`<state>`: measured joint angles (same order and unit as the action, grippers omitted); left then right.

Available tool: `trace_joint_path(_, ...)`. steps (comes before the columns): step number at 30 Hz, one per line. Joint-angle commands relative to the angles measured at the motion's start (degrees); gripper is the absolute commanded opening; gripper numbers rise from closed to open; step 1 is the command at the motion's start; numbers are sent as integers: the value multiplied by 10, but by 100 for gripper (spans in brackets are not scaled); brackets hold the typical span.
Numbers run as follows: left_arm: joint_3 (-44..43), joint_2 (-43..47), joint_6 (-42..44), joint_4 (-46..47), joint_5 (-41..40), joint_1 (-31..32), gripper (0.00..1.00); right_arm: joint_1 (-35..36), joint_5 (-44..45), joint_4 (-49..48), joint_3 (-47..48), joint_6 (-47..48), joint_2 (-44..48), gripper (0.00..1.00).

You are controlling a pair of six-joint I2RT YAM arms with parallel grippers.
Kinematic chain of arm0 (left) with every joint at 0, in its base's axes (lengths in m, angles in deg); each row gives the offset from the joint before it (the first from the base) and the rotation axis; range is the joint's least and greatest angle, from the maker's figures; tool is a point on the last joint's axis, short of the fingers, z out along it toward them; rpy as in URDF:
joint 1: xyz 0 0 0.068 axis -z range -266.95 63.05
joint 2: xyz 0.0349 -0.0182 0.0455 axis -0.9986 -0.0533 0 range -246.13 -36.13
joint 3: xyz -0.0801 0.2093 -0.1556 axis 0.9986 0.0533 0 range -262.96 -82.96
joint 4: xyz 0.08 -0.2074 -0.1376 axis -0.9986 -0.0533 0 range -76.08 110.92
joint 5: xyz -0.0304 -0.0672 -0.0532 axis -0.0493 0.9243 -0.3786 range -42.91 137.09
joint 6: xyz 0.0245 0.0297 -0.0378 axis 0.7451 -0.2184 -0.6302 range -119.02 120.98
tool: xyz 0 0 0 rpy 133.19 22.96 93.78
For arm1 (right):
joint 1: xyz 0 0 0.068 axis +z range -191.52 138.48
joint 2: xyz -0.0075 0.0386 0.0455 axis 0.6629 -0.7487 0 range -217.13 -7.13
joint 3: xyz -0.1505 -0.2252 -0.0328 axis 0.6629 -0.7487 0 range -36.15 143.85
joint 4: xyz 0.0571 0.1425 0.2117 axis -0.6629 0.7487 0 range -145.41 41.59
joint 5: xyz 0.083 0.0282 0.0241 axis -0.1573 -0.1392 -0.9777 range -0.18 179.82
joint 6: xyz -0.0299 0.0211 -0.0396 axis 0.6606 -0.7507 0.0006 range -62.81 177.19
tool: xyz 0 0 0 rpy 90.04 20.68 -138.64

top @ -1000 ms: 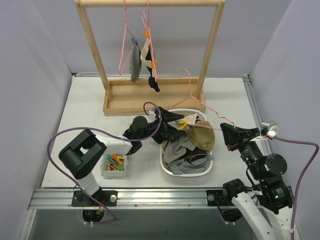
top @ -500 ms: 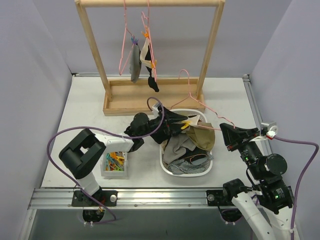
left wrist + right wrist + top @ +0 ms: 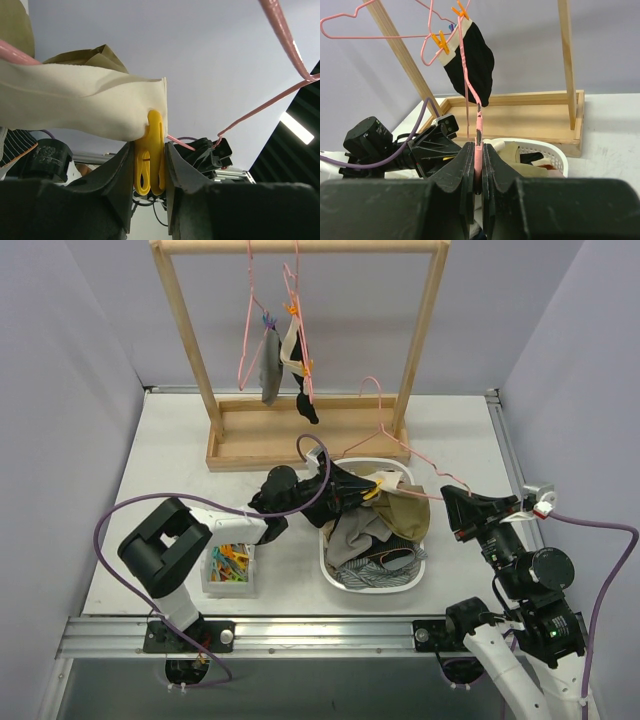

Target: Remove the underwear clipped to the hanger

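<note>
While the right tool point(image 3: 477, 150) is clamped narrow on the wire of one pink hanger point(image 3: 478, 122), the left tool point(image 3: 149, 150) presses its two fingers against either side of a single yellow clip point(image 3: 156, 122). That clip bites the cream garment point(image 3: 405, 510), which droops onto the heap of cloth in the one white basket point(image 3: 323, 558) near the middle of the worktop point(image 3: 160, 460). The held hanger slants from the right tool, at 4 o'clock, up over the basket toward 1 o'clock.

At 12 o'clock the wooden rack point(image 3: 185, 330) carries two more pink hangers point(image 3: 245, 350), making three hangers in all. From these hang the grey garment point(image 3: 270, 375) and, just beside it on the 3 o'clock side, the black-and-white garment point(image 3: 472, 55), which is pinned by two orange clips point(image 3: 439, 41). That makes three garments, one of them at the tools.

One tub of coloured clips point(image 3: 230, 568) sits at 8 o'clock.
</note>
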<state>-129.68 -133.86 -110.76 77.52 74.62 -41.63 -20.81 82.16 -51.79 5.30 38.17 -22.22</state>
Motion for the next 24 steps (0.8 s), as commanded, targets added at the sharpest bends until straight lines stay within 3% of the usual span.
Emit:
trace_joint_path(1,-1,24,15,32,18,-1,3,2,23,-39,13,1,-8,0)
trace_joint_path(5,-18,44,59,-2,42,-7,2,3,60,-20,16,2,-24,0)
trace_joint_path(12,-46,138,208,-211,89,-39,2,3,104,4,25,-1,-54,0)
trace_joint_path(16,-82,192,352,-435,107,-56,3,3,114,4,26,-3,-49,0)
trace_joint_path(20,-104,196,479,-565,116,-65,3,3,114,3,22,-8,-44,0)
trace_joint_path(22,-130,215,552,-684,84,-68,2,3,114,4,23,-9,-39,0)
trace_joint_path(24,-172,238,647,-806,-2,-68,3,3,114,5,25,-8,-33,0)
